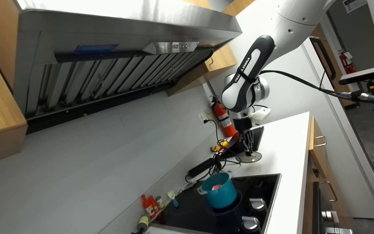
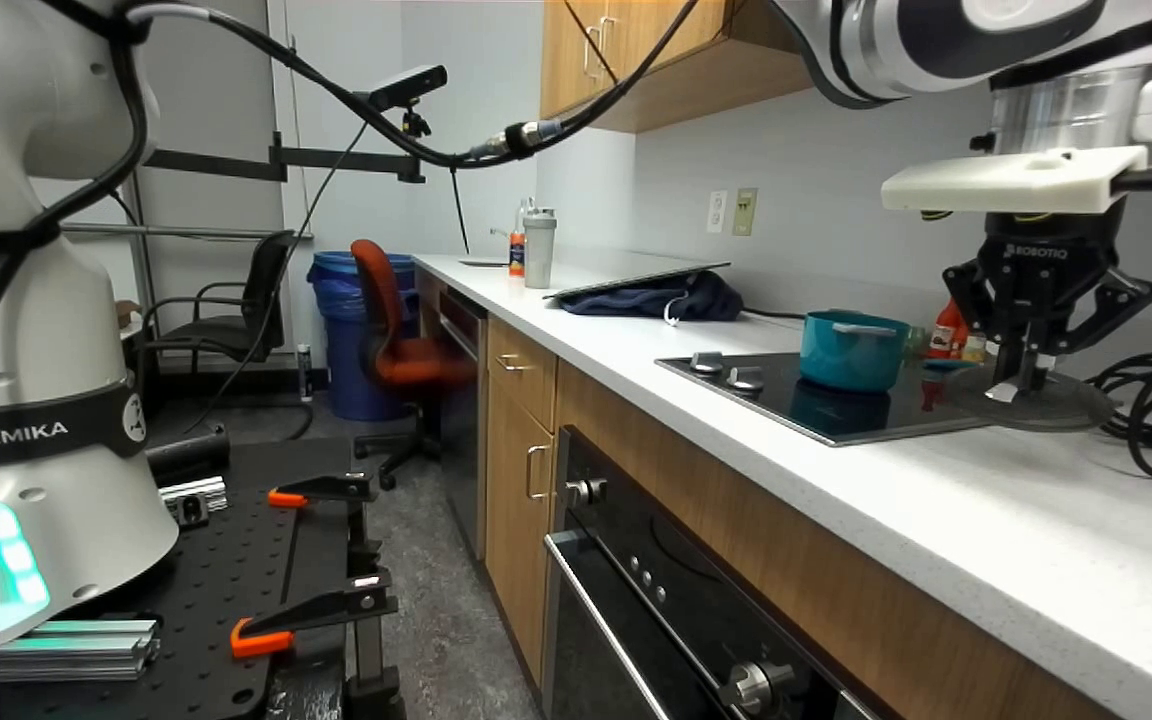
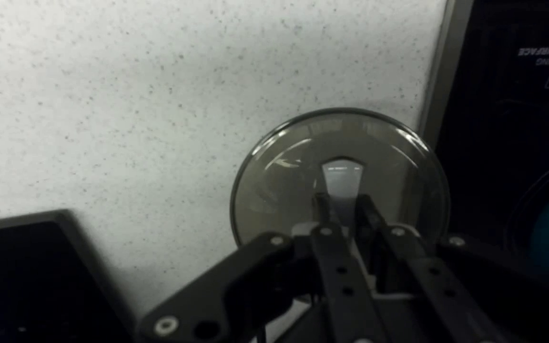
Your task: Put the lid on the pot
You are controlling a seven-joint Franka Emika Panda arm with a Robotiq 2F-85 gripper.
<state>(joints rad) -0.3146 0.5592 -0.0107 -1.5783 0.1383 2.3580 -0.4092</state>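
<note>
Wrist view: round, smoky, see-through lid (image 3: 291,183), glossy at the rim (image 3: 343,111), pale handle (image 3: 343,177) tight in the claw (image 3: 343,200).

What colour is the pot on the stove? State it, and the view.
Teal blue; the pot shows best in an exterior view.

Teal pot (image 2: 851,352) — smoky-grey lid (image 3: 342,174) — speckled white counter (image 3: 136,119).
</note>
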